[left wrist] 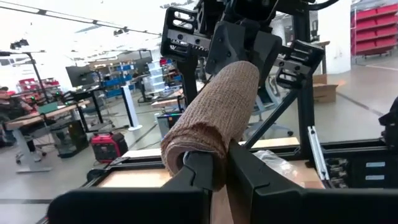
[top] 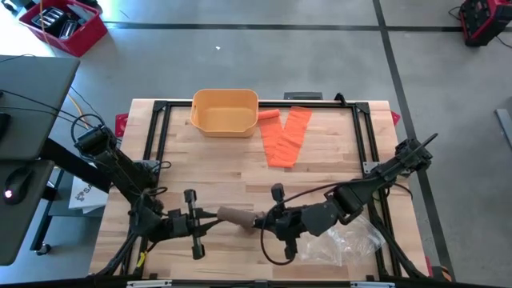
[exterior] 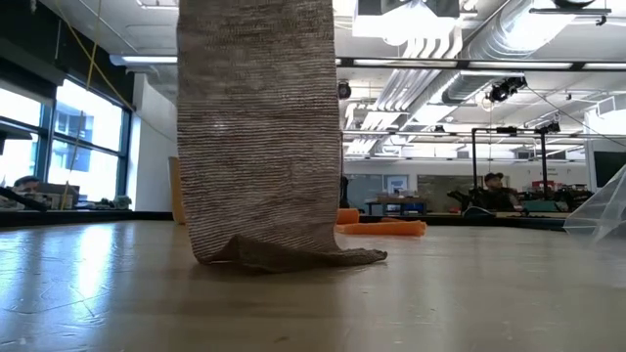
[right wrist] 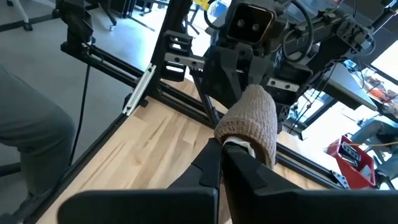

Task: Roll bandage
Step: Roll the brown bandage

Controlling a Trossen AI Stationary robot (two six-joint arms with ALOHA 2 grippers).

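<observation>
The left gripper's fingers (left wrist: 214,171) are pinched tight on one end of the tan bandage roll (top: 237,215), and the right gripper's fingers (right wrist: 227,163) are clamped on its other end, so the roll hangs level between the two grippers, above the front middle of the counter (top: 224,168). In the high view the left gripper (top: 210,218) comes at the roll from the left and the right gripper (top: 260,222) from the right, the two facing each other along the roll's axis. In the low view a loose length of the same tan bandage (exterior: 259,127) drops straight down from above, and its end lies crumpled on the wood. Just beside the right arm, near the counter's front right corner, lies a crumpled clear plastic bag (top: 352,240). Well apart, toward the back edge, stands an orange bin (top: 226,112), and beside it an orange bandage (top: 288,136) lies partly unrolled in flat strips, with its small rolled end next to the bin.
</observation>
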